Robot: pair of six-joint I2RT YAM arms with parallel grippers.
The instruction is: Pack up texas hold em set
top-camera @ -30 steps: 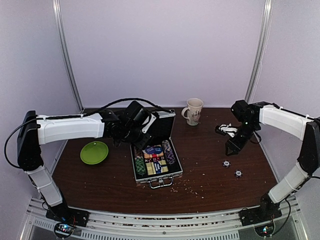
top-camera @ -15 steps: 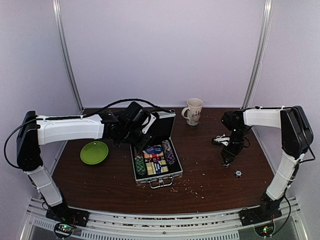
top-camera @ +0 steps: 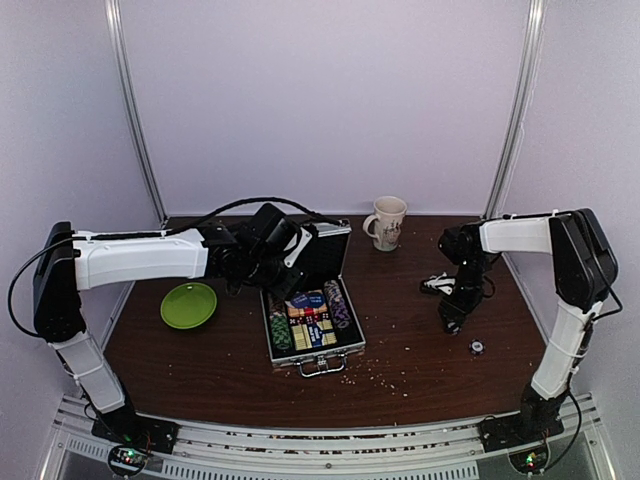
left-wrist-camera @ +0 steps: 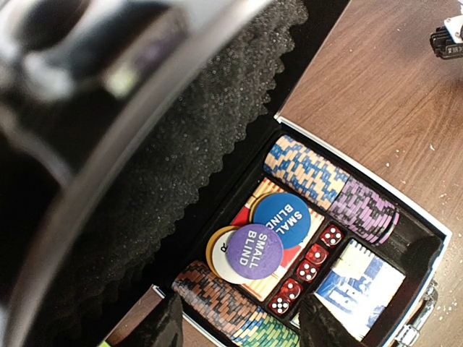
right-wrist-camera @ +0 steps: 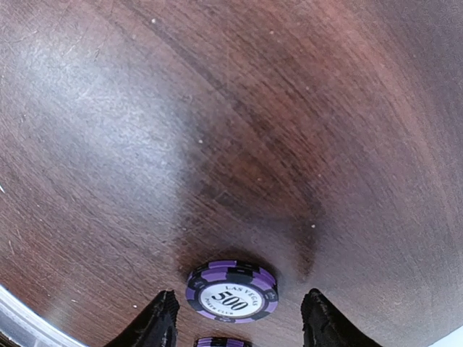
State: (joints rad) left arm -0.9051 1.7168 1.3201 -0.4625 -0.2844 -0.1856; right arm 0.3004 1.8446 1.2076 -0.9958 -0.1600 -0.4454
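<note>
Fingers [right-wrist-camera: 160, 322] of my right gripper [right-wrist-camera: 237, 322] are open and hold nothing, one on each side of the purple chip [right-wrist-camera: 231, 290] lying flat on the table [right-wrist-camera: 217, 108] below them, well apart from the case [top-camera: 318, 357], so this arm is nearer.

Briefcase [top-camera: 318, 357] on table [top-camera: 400, 340], chips [top-camera: 338, 303] in it: plate [top-camera: 188, 305] to its left, mug [top-camera: 387, 222] behind-right, loose chip [top-camera: 477, 347] well right.
</note>
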